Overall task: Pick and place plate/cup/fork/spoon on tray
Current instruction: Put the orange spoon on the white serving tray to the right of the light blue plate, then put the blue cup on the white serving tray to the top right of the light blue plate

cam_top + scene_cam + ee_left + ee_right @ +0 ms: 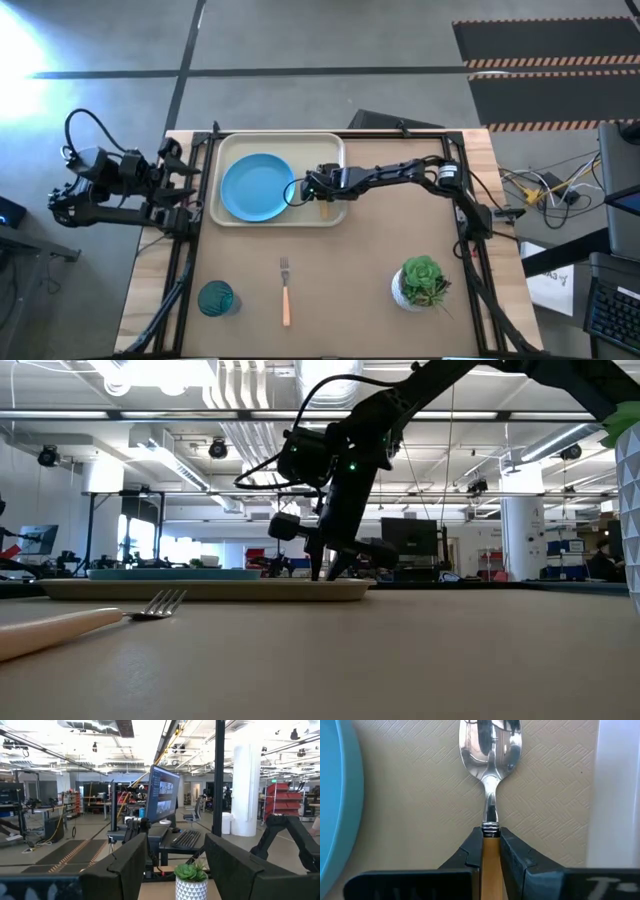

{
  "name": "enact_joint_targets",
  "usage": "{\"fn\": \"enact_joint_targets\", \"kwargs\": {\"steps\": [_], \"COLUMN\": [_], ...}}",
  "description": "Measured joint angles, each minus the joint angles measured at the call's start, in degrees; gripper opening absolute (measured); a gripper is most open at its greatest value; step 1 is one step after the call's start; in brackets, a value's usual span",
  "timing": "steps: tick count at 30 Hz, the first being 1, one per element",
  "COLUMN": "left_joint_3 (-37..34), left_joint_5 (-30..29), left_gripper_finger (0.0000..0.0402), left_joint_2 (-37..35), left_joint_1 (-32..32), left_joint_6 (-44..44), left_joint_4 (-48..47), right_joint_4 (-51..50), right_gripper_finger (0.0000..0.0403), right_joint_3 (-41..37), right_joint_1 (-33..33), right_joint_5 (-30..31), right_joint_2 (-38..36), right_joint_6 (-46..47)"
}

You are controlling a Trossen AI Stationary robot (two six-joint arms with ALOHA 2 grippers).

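Orange handle of the spoon (490,795) pinched by the right gripper (490,851), shiny oval bowl over the textured cream tray (420,795), round blue plate (257,187) beside it, left gripper (172,865) spread at the table's left edge.

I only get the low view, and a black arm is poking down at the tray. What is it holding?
Observer: The right end effector is shut on the spoon's orange handle, with the shiny bowl over the tray floor.
Child: Is the spoon touching the plate?
Observer: No. The sky-blue plate sits beside it on the tray, with a gap between them.
Child: Where's the cup? I only see the fork.
Observer: The teal cup stands on the table, off the tray, on the left arm's side of the fork.
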Motion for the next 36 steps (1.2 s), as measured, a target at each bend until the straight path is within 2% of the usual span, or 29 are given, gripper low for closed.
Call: {"fn": "enact_joint_targets", "kwargs": {"steps": [2, 8, 11, 18, 24, 30, 36], "left_joint_3": [-0.02, -0.02, -0.05, -0.07, 0.46, 1.58, 1.66], "left_joint_5": [0.0, 0.0, 0.0, 0.0, -0.4, -1.53, -1.53], "left_gripper_finger": [0.0185, 0.0185, 0.0185, 0.0185, 0.0185, 0.0185, 0.0185], "left_joint_2": [0.0, 0.07, 0.06, -0.06, -1.29, -2.08, -3.03], "left_joint_1": [0.0, 0.0, 0.0, 0.0, -0.02, -0.02, -0.02], "left_joint_6": [0.0, 0.0, 0.0, 0.0, 0.02, 0.04, 0.04], "left_joint_4": [-0.08, -0.22, -0.29, -0.29, -4.04, -6.18, -6.46], "right_joint_4": [0.1, 0.17, 0.44, -0.67, -1.23, -16.99, -29.94], "right_gripper_finger": [0.003, 0.0102, 0.012, 0.0116, 0.0105, 0.0104, 0.0104], "right_joint_3": [0.0, -0.07, -0.07, 3.61, 12.94, 26.44, 36.37], "right_joint_1": [0.0, 0.0, 0.0, -0.14, -0.13, 0.06, 3.49], "right_joint_5": [0.06, 0.21, 0.21, 0.24, -2.36, -2.32, -2.33], "right_joint_2": [0.04, 0.13, 0.13, 0.16, -1.05, -1.05, -1.11], "right_joint_6": [-0.51, -1.29, -1.53, -6.8, -18.36, -23.92, -23.66]}}
